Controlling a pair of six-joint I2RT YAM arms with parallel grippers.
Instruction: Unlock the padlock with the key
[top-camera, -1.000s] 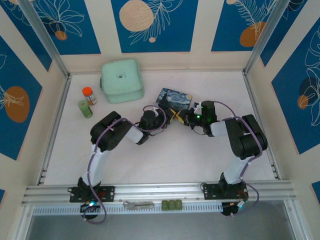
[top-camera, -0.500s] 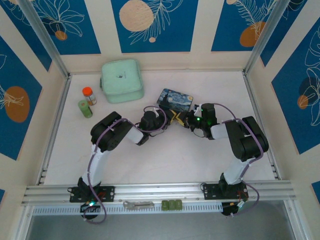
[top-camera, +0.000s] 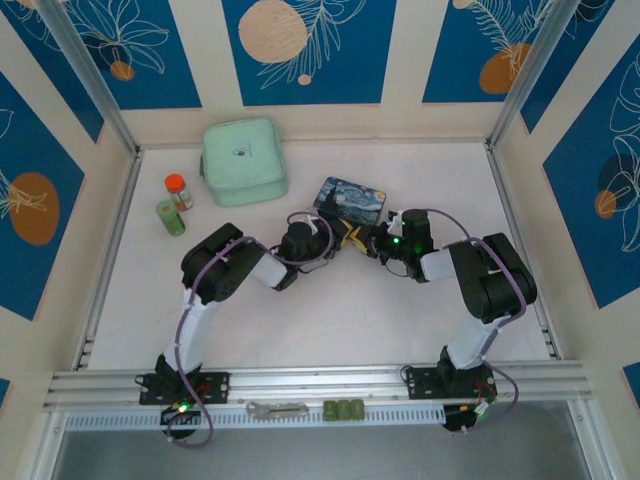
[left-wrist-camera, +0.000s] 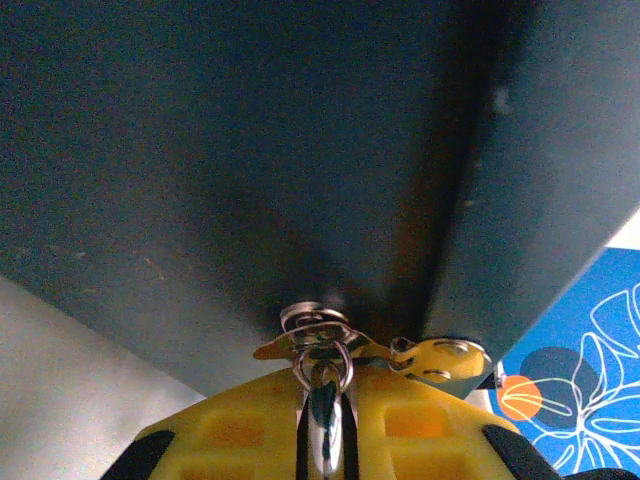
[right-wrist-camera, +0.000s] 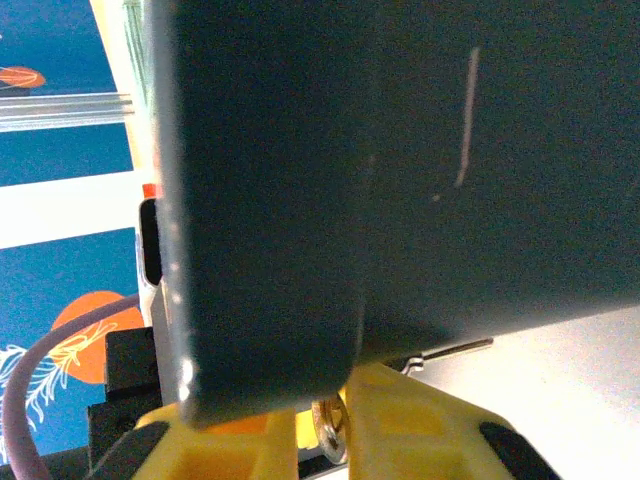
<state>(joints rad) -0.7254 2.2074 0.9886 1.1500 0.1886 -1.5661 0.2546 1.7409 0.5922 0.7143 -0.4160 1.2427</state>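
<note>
The blue-and-yellow painted tin box (top-camera: 350, 198) lies mid-table, and both grippers meet at its near side. In the left wrist view my left gripper (left-wrist-camera: 325, 388) is shut on a narrow silvery and dark piece, the padlock (left-wrist-camera: 326, 425). Its shackle (left-wrist-camera: 322, 362) loops through the silvery hasp (left-wrist-camera: 318, 334) on the box's dark wall (left-wrist-camera: 230, 170). In the right wrist view my right gripper (right-wrist-camera: 326, 405) holds a small round metal piece between its yellow fingers (right-wrist-camera: 420, 420); it looks like the key's head (right-wrist-camera: 329, 428). The box corner (right-wrist-camera: 270, 250) hides the key's tip. From above, the left gripper (top-camera: 344, 236) and right gripper (top-camera: 374, 240) nearly touch.
A mint-green lidded container (top-camera: 243, 161) stands at the back left. An orange-capped bottle (top-camera: 177, 190) and a green one (top-camera: 169, 216) stand left of it. A latch plate (left-wrist-camera: 442, 360) hangs beside the hasp. A metal tool (top-camera: 276, 408) and green blocks (top-camera: 345, 409) lie on the front rail.
The right gripper has shifted a little, and the tin box has hardly moved. The left arm has hardly moved.
</note>
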